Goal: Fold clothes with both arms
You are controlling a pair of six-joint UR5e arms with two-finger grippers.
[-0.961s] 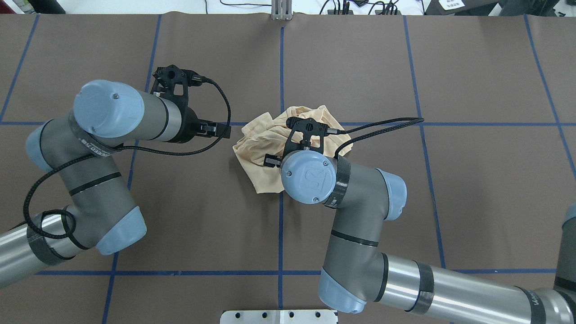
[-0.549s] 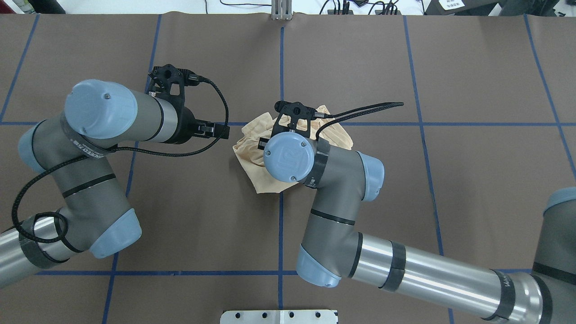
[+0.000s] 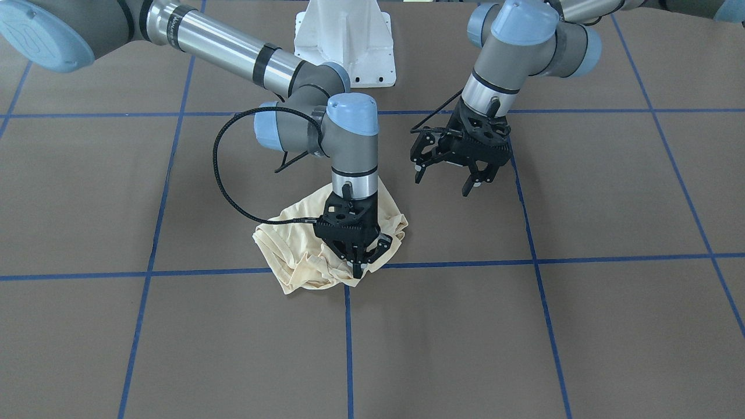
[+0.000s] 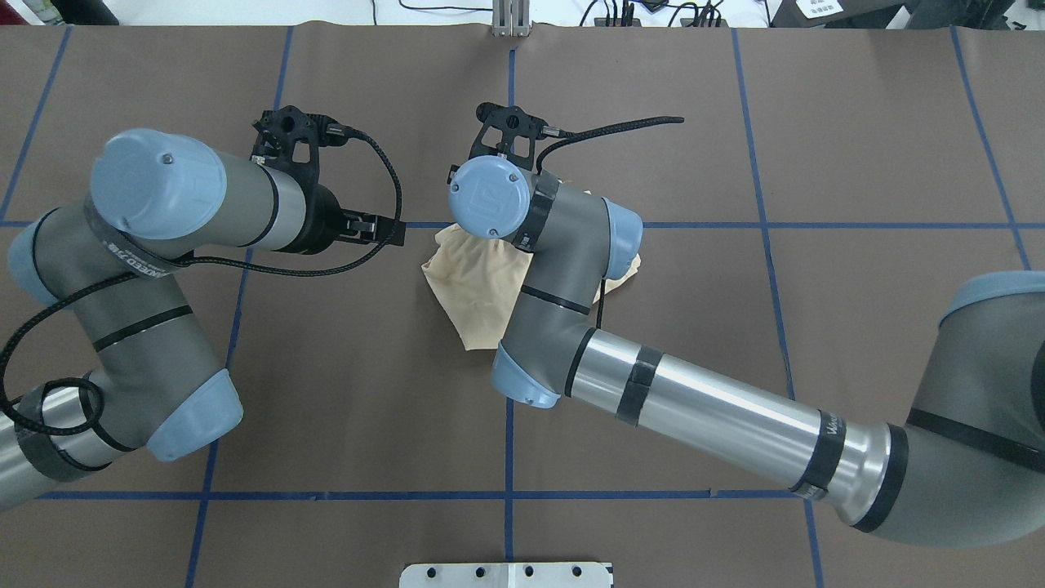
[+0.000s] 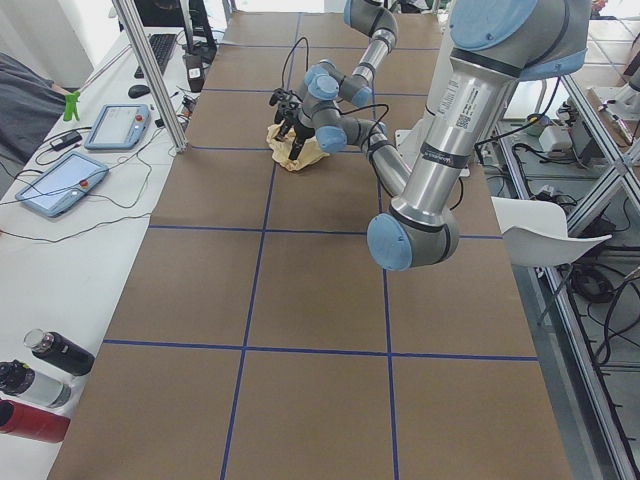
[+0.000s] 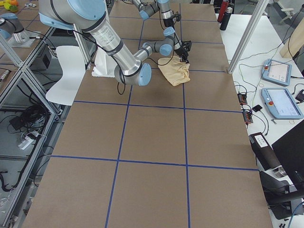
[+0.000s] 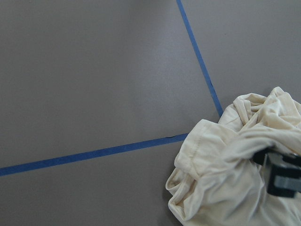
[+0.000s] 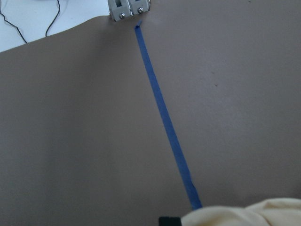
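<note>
Shirt (image 3: 291,256), pale cream and thin, lies bunched in a heap on the brown paper-covered table (image 3: 524,337), right where two blue tape lines (image 3: 348,349) cross. The right arm's black two-finger gripper (image 3: 357,263) points down at a tilt onto the heap's edge farthest from the robot, fingers drawn together; whether cloth is pinched between them, I can't tell. The left arm's black gripper (image 3: 443,179) hangs near the heap, clear of it, fingers spread, holding nothing.

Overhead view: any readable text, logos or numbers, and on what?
"UR": logo on the right arm's blue wrist cap.
White lettering on the left arm's black strap: too blurred to read.
Lettering on the right arm's forearm band: starts "W", rest unreadable.
Shirt: no print showing.
</note>
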